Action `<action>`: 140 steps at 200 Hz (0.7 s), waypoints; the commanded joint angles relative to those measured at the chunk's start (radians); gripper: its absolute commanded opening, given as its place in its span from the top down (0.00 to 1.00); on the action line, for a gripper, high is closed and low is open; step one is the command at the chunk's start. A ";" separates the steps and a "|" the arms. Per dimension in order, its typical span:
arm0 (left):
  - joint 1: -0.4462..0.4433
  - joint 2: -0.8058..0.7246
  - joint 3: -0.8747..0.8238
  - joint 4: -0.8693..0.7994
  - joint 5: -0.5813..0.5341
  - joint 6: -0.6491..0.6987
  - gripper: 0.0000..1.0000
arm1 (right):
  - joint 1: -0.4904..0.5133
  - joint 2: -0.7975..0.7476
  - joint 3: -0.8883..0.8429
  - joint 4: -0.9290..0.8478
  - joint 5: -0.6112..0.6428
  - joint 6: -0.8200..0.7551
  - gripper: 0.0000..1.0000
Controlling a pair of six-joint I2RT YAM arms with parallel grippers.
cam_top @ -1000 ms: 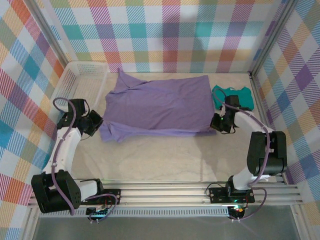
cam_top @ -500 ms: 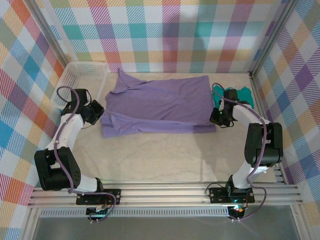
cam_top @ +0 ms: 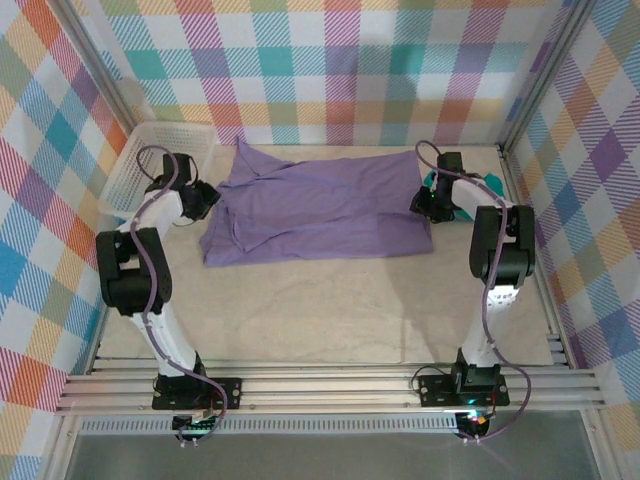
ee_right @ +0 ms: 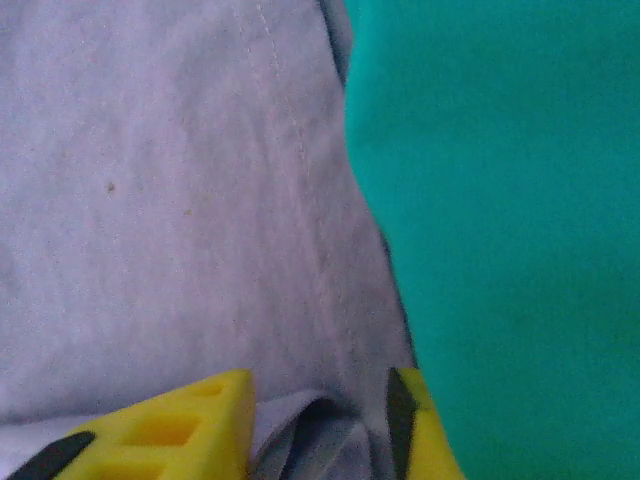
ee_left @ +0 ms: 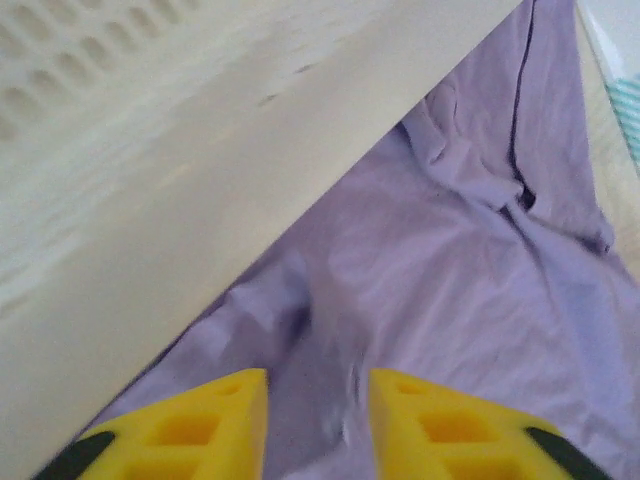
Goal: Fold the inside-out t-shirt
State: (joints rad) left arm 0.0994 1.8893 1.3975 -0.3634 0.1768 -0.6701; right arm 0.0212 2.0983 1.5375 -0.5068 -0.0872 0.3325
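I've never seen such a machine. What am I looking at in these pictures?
Two robot arms bolted to a table. The wide picture looks down from above; the close-ups come from a camera on each wrist, yellow fingers at the bottom. The left gripper and right gripper sit at opposite ends of a partly folded lavender t-shirt. A teal garment lies by its right end, a white basket far left. Both pairs of jaws stand apart; a shirt fold sits between the right ones.

Top view high, looking down, wrist views close, all sharing the t-shirt (cam_top: 320, 215)
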 commanded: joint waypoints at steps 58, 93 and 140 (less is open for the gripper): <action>-0.122 -0.394 -0.497 0.202 -0.002 -0.001 0.43 | 0.112 -0.344 -0.457 0.158 -0.102 0.038 0.51; -0.127 -0.317 -0.507 0.213 -0.025 0.069 0.43 | 0.112 -0.229 -0.379 0.113 -0.060 0.006 0.58; -0.127 -0.203 -0.498 0.175 -0.070 0.117 0.44 | 0.085 -0.172 -0.320 -0.082 0.048 0.023 0.63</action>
State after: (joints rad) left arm -0.0303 1.6581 0.9039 -0.1734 0.1398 -0.6064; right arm 0.1158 1.9030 1.2179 -0.4328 -0.1226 0.3542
